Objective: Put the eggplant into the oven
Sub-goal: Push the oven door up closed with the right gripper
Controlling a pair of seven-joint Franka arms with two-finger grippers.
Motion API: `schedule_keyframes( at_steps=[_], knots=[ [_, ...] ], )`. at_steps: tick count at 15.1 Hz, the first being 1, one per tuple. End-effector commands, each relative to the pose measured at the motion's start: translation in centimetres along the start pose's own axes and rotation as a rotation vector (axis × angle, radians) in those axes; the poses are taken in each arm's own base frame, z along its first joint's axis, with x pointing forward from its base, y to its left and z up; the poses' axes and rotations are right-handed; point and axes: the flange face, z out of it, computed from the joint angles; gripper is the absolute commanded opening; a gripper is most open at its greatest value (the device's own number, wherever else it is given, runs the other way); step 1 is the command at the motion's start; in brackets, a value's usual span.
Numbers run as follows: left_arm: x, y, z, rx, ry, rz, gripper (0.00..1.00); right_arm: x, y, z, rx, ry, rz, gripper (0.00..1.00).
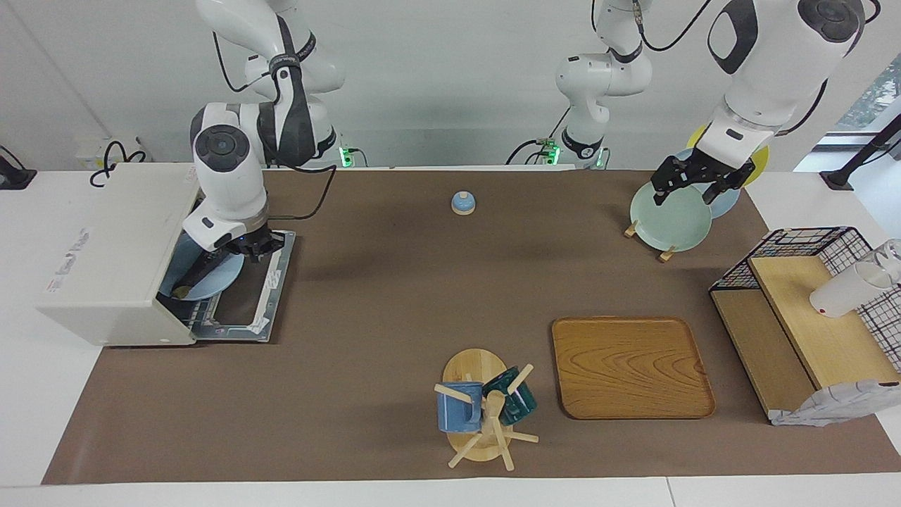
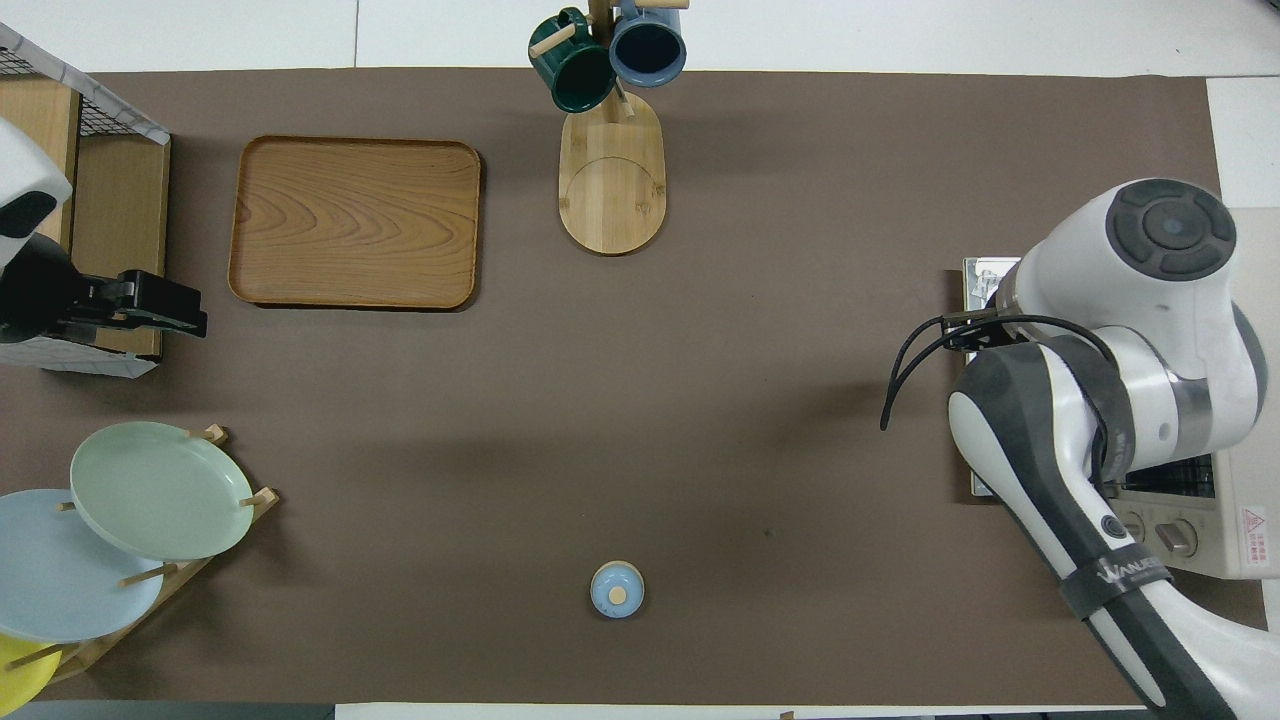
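Note:
The cream-white oven [image 1: 105, 260] stands at the right arm's end of the table with its door [image 1: 243, 303] folded down flat. A blue plate [image 1: 215, 278] lies in the oven's mouth, and the dark eggplant [image 1: 199, 271] lies on it, stem tip farther from the robots. My right gripper [image 1: 250, 245] is at the plate's rim, just over the open door. In the overhead view the right arm covers the plate and eggplant, and only the oven's knob corner [image 2: 1190, 525] shows. My left gripper [image 1: 691, 184] hangs open and empty by the wire shelf, and it also shows in the overhead view [image 2: 175, 308].
A plate rack [image 2: 215, 545] holds green, blue and yellow plates. A wooden tray [image 1: 630, 366], a mug tree [image 1: 482, 412] with two mugs and a small blue lid [image 1: 463, 203] sit on the brown mat. A wire shelf [image 1: 809, 317] with a white cup stands at the left arm's end.

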Motion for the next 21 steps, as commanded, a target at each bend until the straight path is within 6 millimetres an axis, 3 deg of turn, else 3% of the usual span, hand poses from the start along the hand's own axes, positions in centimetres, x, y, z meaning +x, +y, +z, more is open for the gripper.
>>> schedule_keyframes(
  at_steps=[1,4,12,21],
  knots=[
    [-0.3,-0.4,-0.1,0.018,-0.003,-0.007,1.00,-0.3,-0.7,3.4,0.025,0.006,0.056,0.00],
    [-0.3,-0.4,-0.1,0.018,-0.003,-0.007,1.00,0.1,-1.6,5.4,0.022,-0.017,0.050,0.00],
    [-0.3,-0.4,-0.1,0.018,-0.003,-0.007,1.00,-0.6,-1.3,8.2,0.019,-0.053,0.104,0.00],
    [-0.3,-0.4,-0.1,0.018,-0.002,-0.007,1.00,-0.4,-0.4,9.4,0.000,-0.060,0.096,0.00]
  ],
)
